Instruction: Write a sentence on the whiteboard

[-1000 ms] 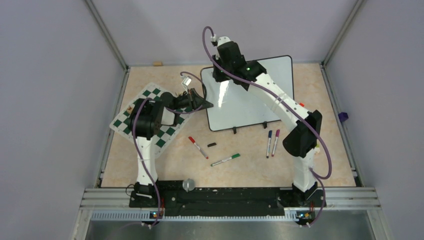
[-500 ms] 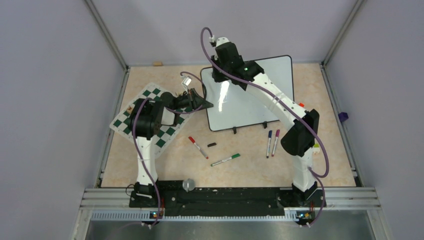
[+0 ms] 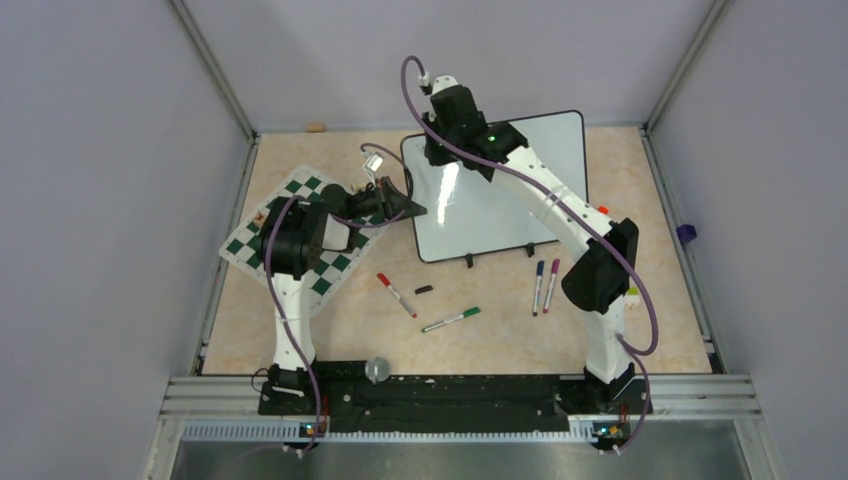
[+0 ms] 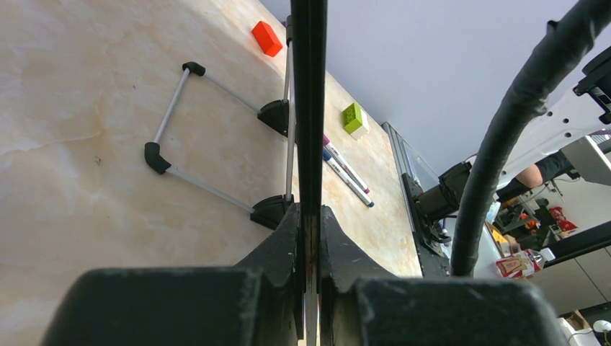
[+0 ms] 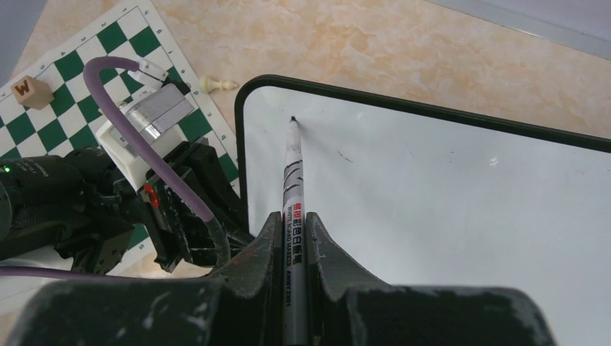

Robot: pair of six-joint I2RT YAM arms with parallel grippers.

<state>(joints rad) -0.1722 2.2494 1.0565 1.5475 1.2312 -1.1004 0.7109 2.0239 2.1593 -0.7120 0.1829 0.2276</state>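
Note:
The whiteboard point(image 3: 475, 215) stands tilted on its black feet at the back of the table. My left gripper point(image 3: 408, 208) is shut on its left edge; in the left wrist view the thin black frame point(image 4: 309, 108) runs up from between the jaws of that gripper point(image 4: 309, 213). My right gripper point(image 3: 440, 150) hangs over the board's top left corner, shut on a black whiteboard marker point(image 5: 292, 173). The marker's tip point(image 5: 292, 120) sits at the white surface point(image 5: 447, 216) close to the corner. No sentence shows there, only a few faint specks.
The green-and-white chess mat point(image 3: 300, 230) lies left of the board, with a wooden cube point(image 5: 32, 89) and a white pawn point(image 5: 218, 84) near it. In front lie a red marker point(image 3: 397, 294), a black cap point(image 3: 424, 289), a green marker point(image 3: 450, 320) and blue and purple markers point(image 3: 545, 286).
The right arm's elbow has shifted slightly to the left. Both grips and the board stand as before.

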